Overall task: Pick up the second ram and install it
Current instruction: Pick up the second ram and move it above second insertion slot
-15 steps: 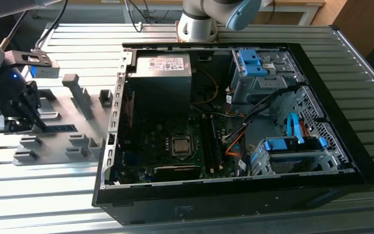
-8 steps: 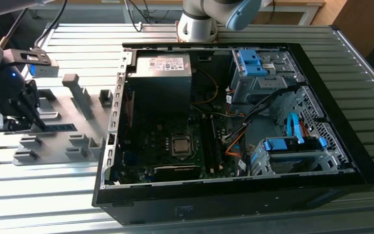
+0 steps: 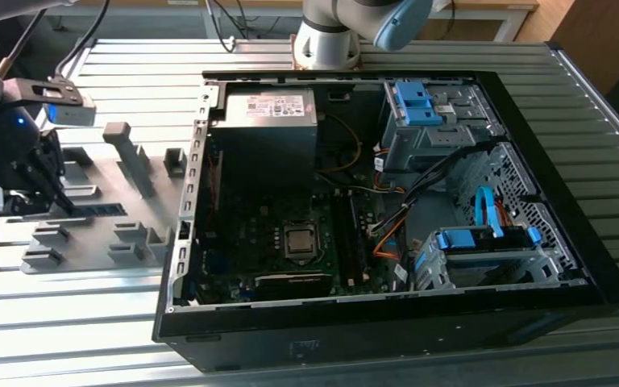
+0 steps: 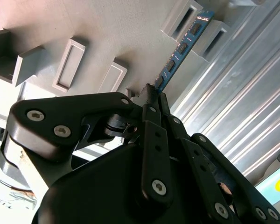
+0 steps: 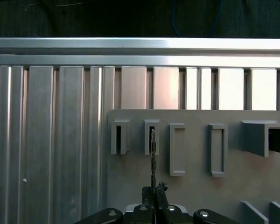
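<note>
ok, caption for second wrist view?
Gripper pinches the second ram, far end free above the grey holder.

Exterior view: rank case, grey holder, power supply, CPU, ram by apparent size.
1. Case
2. Grey holder
3. Power supply, not far behind the holder
4. CPU and ram: unranked. The ram is longer, the CPU broader, and the gripper covers the ram's end.

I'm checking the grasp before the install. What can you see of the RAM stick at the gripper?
The second ram is a slim, flat blue circuit board with a row of black chips on one face. It stands on edge over the grey holder, with its far end above one of the slotted blocks. The gripper pinches its near end between shut fingers. In the first wrist view it shows edge-on as a thin line.
</note>
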You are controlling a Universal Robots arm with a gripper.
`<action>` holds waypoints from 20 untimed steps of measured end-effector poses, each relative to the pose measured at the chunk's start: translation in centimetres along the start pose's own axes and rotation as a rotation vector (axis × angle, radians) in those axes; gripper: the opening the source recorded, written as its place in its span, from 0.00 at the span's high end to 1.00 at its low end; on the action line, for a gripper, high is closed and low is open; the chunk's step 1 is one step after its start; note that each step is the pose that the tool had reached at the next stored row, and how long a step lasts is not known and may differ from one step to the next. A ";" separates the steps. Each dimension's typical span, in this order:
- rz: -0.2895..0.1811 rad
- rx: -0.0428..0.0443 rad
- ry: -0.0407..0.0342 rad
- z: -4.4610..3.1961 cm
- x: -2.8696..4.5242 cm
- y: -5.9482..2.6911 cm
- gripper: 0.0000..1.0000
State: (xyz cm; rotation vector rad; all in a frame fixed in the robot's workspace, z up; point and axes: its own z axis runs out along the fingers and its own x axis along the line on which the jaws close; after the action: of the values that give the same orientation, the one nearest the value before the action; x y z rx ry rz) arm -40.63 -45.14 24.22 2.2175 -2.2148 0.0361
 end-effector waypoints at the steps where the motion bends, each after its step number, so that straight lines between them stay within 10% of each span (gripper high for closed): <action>1: 0.000 0.0000 -0.0001 -0.04 0.00 0.00 0.86; 20: 0.000 0.0000 0.0000 -1.09 0.02 -0.01 0.86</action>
State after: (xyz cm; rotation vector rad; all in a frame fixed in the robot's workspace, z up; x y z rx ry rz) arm -40.62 -45.14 25.31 2.2175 -2.2147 0.0361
